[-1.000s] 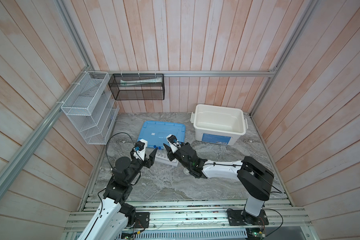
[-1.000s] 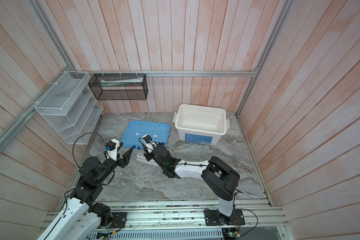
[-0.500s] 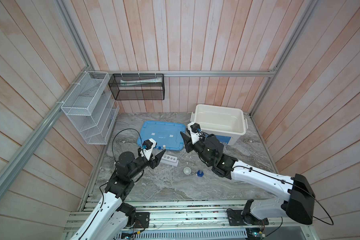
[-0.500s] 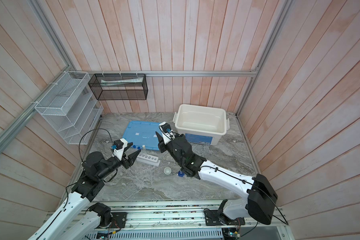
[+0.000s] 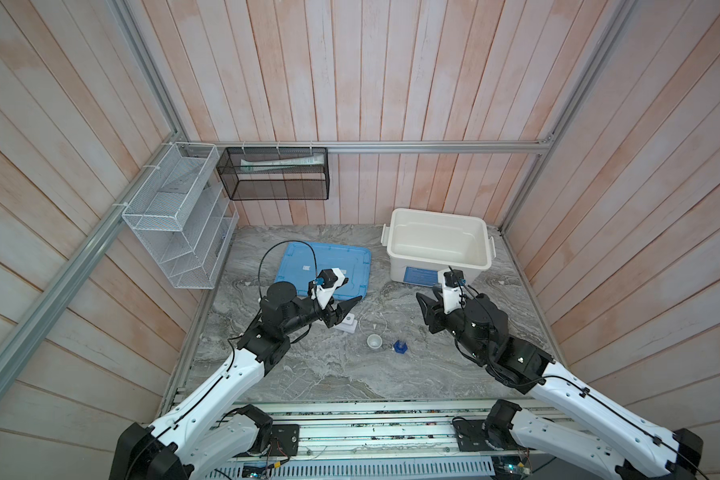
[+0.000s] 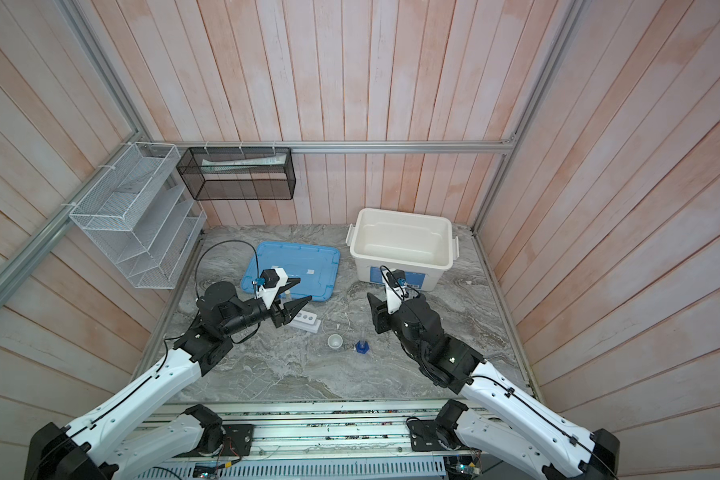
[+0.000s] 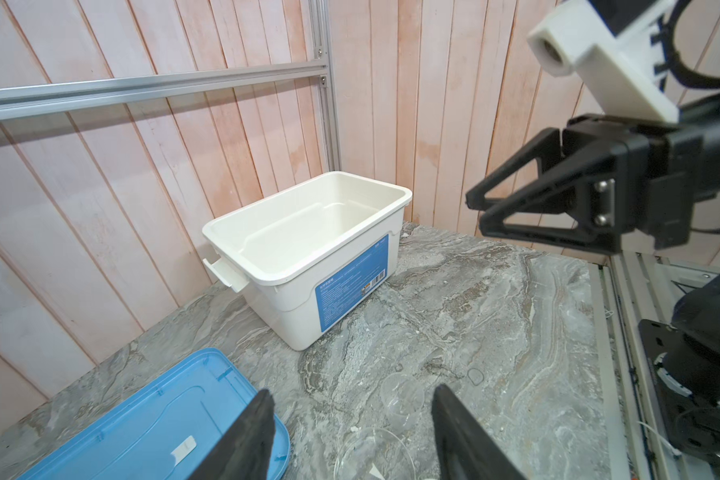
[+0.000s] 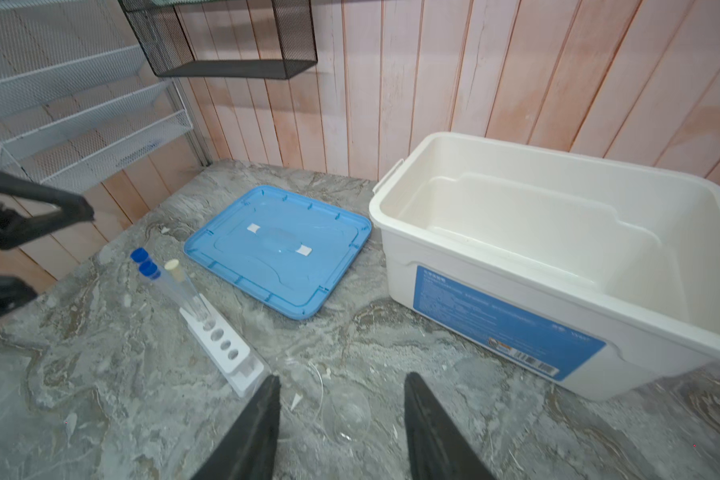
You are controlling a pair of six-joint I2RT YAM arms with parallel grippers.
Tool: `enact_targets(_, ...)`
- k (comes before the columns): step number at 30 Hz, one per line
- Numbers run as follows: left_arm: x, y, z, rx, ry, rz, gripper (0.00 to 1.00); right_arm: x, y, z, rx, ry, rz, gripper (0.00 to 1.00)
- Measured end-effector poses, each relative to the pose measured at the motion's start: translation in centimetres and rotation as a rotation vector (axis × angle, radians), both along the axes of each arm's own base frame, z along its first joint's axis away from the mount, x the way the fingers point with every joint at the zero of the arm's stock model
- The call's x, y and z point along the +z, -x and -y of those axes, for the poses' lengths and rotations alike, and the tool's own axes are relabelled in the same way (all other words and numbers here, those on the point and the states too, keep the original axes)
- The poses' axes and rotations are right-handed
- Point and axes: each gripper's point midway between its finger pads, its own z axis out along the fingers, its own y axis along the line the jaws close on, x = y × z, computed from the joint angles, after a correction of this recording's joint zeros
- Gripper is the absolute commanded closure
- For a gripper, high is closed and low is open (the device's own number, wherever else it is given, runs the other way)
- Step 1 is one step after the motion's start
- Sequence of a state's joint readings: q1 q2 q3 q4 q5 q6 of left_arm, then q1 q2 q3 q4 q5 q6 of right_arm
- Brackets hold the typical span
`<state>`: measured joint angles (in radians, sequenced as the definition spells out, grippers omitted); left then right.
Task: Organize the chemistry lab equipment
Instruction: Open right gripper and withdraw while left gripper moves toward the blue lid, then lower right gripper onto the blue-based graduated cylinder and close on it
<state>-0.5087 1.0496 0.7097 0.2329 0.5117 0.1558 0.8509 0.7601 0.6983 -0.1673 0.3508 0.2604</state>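
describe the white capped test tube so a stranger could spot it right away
Find the blue lid lying flat on the marble table beside the big white bin. Just off the lid's near edge sits a white rack with three clear tubes at one end. Yours is the tube with the cream-white cap; its two neighbours have blue caps.

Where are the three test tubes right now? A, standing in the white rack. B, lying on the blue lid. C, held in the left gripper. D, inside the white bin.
A: the right wrist view shows all three capped test tubes seated in holes at one end of the white rack.
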Motion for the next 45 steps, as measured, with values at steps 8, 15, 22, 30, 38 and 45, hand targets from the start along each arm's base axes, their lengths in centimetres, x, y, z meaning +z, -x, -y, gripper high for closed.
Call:
enact_targets(8, 3.1, -1.4, 0.0, 0.059, 0.132, 0.043, 0.15, -5.3, 2.4, 0.8, -0.032, -0.008, -0.133, 0.4)
enact_targets(15, 5.8, -3.4, 1.5, 0.025, 0.151, -0.042, 0.0, -7.4, 2.8, 0.6, -0.045, -0.016, -0.197, 0.39)
enact_targets(22, 5.6, -4.2, -0.8, 0.043, 0.194, -0.102, 0.0, -8.1, 3.3, 0.7, -0.053, -0.013, -0.234, 0.4)
enact_targets(30, 3.2, -4.9, -1.2, 0.08, 0.124, -0.153, 0.05, -12.3, 4.2, 0.1, -0.059, 0.145, -0.321, 0.41)
enact_targets(38, 1.5, -5.2, -1.1, 0.114, 0.057, -0.158, 0.07, -13.7, 4.4, -0.6, -0.043, 0.159, -0.289, 0.44)
enact_targets(45, 1.1, -5.1, -1.0, 0.114, 0.032, -0.151, 0.07, -14.4, 3.6, -1.6, -0.031, 0.171, -0.266, 0.5)
